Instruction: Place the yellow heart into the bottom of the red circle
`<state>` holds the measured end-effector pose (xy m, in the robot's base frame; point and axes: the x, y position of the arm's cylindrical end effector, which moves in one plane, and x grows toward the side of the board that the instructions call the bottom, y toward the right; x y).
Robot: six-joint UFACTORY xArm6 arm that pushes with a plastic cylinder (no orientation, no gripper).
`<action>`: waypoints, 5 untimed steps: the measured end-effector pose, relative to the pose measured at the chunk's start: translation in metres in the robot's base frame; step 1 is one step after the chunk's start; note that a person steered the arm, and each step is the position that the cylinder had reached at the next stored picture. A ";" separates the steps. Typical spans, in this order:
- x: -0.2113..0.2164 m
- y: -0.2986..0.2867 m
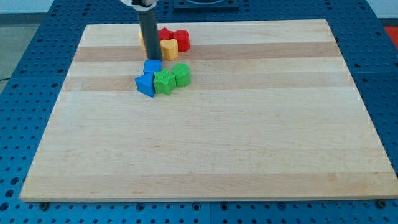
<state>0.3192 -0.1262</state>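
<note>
The yellow heart (169, 49) lies near the view's top, touching the lower left of the red circle (181, 40). A second red block (165, 34) sits just left of the circle, partly hidden by the rod. My tip (153, 59) stands just left of the yellow heart, at its lower left edge and right above the blue blocks. A bit of another yellow block (142, 41) shows left of the rod.
Below the tip sits a cluster: a blue cube (152, 67), a blue triangle-like block (145, 84), a green star-like block (163, 82) and a green round block (181, 74). The wooden board (205, 149) lies on a blue perforated table.
</note>
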 end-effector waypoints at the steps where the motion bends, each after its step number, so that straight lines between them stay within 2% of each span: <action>1: -0.002 -0.015; 3: -0.015 -0.015; 5: -0.015 0.014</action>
<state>0.3041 -0.1122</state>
